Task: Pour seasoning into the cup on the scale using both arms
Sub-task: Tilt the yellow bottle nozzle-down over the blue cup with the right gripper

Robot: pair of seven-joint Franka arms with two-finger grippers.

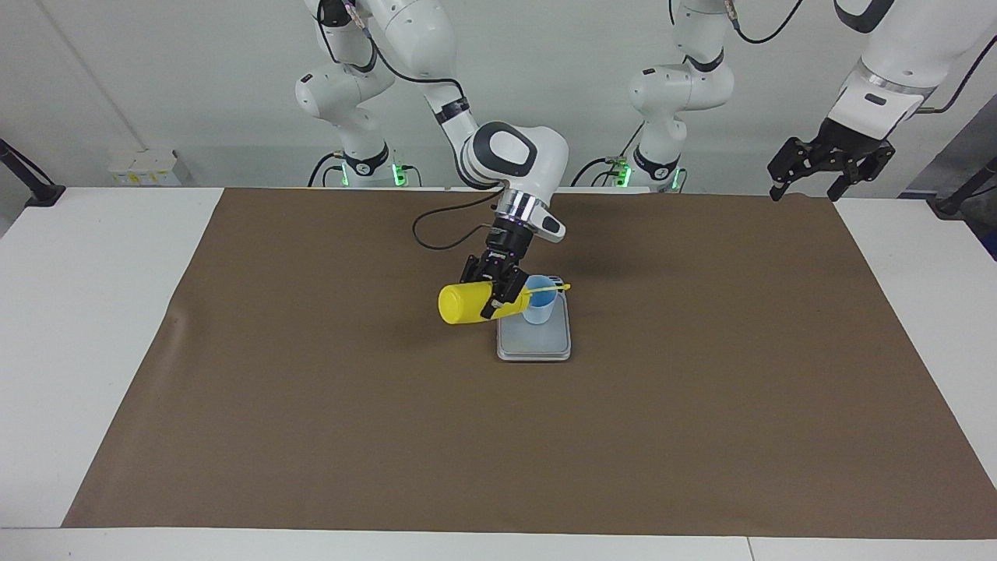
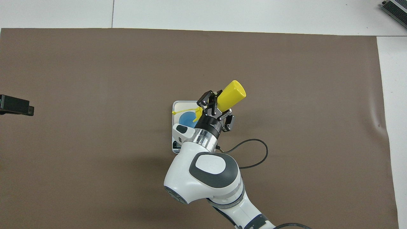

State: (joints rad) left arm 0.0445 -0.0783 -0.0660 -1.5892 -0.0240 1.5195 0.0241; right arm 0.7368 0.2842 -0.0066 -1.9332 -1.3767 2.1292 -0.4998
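Observation:
The seasoning (image 1: 462,303), a yellow squeeze bottle, lies tipped on its side in the air, and my right gripper (image 1: 492,298) is shut on its body. Its nozzle end points at the pale blue cup (image 1: 540,310), which stands on the silver-grey scale (image 1: 534,344). The thin cap strap reaches across the cup's rim. From overhead the seasoning (image 2: 233,93) slants away from the robots, with the right gripper (image 2: 218,103) around it above the cup (image 2: 185,118) and scale (image 2: 179,105). My left gripper (image 1: 810,176) waits open, raised by the left arm's end of the table.
A brown mat (image 1: 701,389) covers most of the white table (image 1: 93,312). The right arm's black cable (image 2: 252,152) loops over the mat beside the scale. Only the left gripper's tip (image 2: 16,106) shows at the overhead view's edge.

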